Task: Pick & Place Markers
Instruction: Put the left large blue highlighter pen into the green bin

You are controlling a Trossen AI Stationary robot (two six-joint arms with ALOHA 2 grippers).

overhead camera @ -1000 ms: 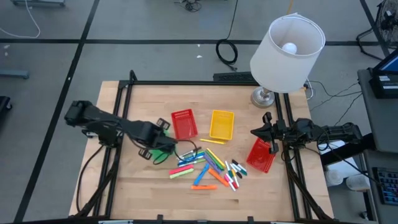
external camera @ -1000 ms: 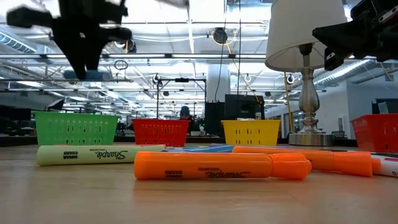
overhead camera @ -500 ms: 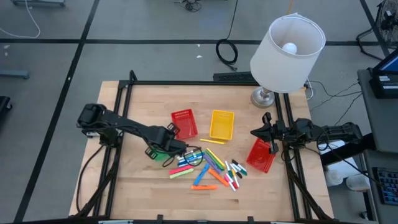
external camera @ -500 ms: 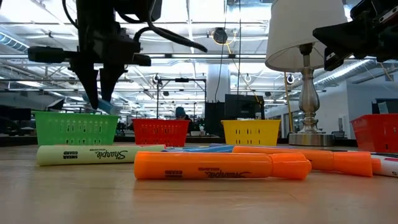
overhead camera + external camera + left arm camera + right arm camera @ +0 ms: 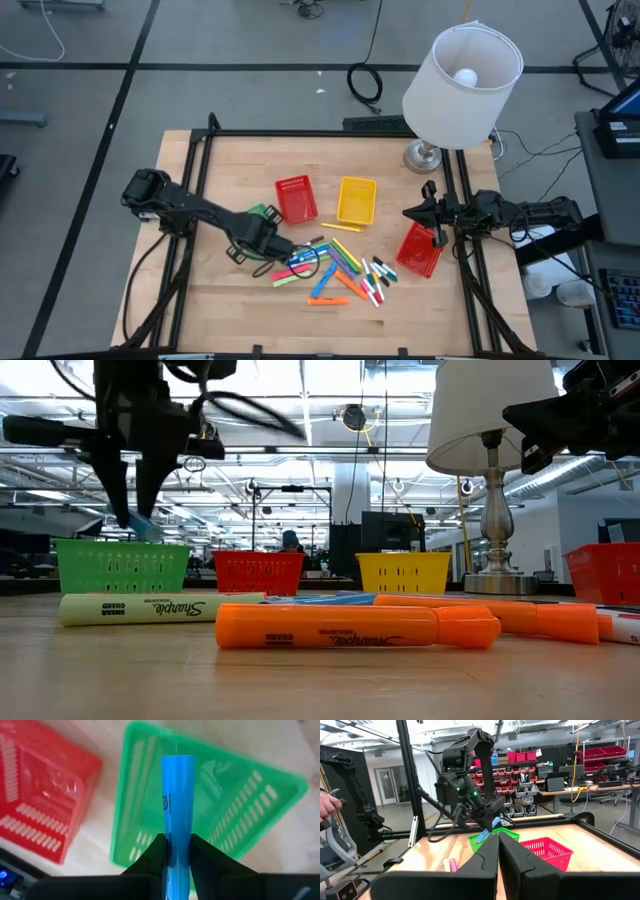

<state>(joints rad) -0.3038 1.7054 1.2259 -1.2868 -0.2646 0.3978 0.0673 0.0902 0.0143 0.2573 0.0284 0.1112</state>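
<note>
My left gripper (image 5: 266, 240) points down over the green mesh basket (image 5: 215, 805), shut on a blue marker (image 5: 177, 795). In the low view the marker's lower end (image 5: 146, 527) hangs just above the basket's rim (image 5: 122, 544). Many more markers (image 5: 335, 268) lie loose on the wooden table, right of the green basket. My right gripper (image 5: 425, 213) waits shut at the table's right edge, above a red basket (image 5: 420, 250). My left gripper pinches the blue marker's barrel (image 5: 178, 849) between its two fingers (image 5: 152, 855). It comes from above and points steeply down. The marker lies along the fingers and juts out past their tips. It hangs lifted clear, its free end over the inside of the green basket.
Another red basket (image 5: 295, 198) and a yellow basket (image 5: 357, 200) stand behind the marker pile. A lamp with a white shade (image 5: 460, 85) stands at the far right corner. A black frame (image 5: 200, 150) runs along the table's edges.
My left gripper has come down and toward the table's near edge with the blue marker, and has rolled a little. It now hangs lower over the green basket, which has not moved.
</note>
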